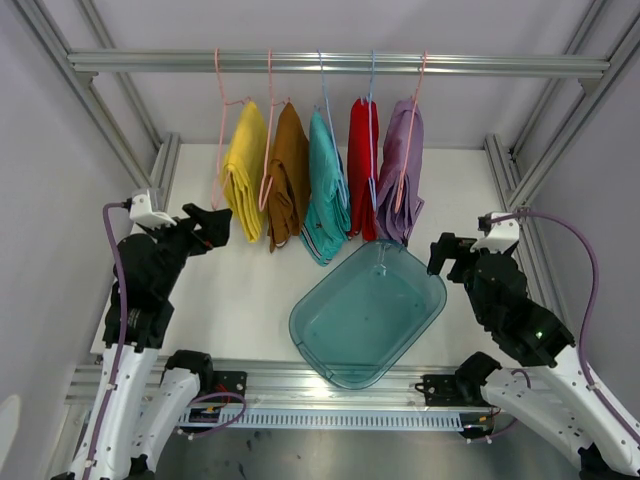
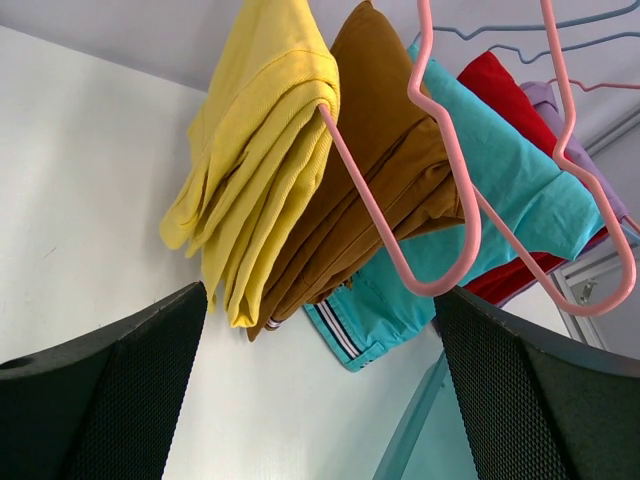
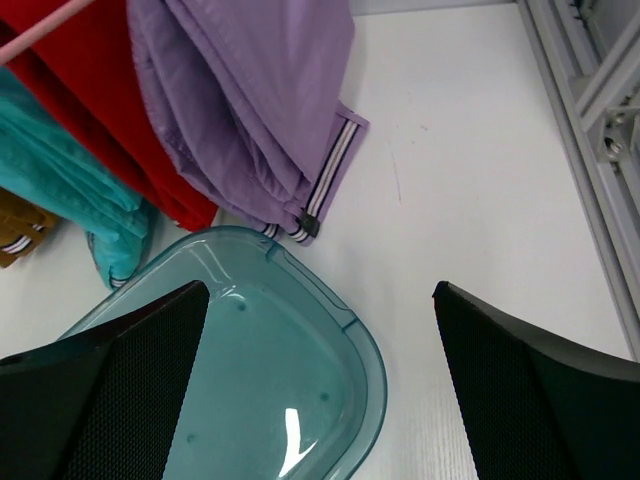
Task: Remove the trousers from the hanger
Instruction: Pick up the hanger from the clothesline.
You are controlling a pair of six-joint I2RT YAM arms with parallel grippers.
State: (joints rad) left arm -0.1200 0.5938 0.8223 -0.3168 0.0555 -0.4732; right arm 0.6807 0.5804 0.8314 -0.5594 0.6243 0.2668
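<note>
top external view: your trousers (image 1: 325, 150) hang in a row of five from the rail (image 1: 340, 63) over the far half of the worktop (image 1: 240, 300), each folded over its own hanger. from the left you have the yellow pair (image 1: 245, 170), brown pair (image 1: 288, 175), teal pair (image 1: 327, 205), red pair (image 1: 363, 165) and lilac pair (image 1: 402, 170), packed side by side. the teal pair hangs lowest, its hem near the far rim of the tub (image 1: 345, 330), which sits at the worktop's near edge, right of middle.

your left gripper (image 1: 212, 224) is near the left edge, just beside the yellow pair, jaws spread wide and holding nothing. your right gripper (image 1: 442, 252) is near the right edge, beside the tub's far right corner, also spread wide and empty.

left wrist view: the yellow pair lies over a pink hanger (image 2: 360, 190), the brown pair pressed against it. right wrist view: the lilac pair's striped hem hangs at the tub's rim; you cannot tell if it touches.
</note>
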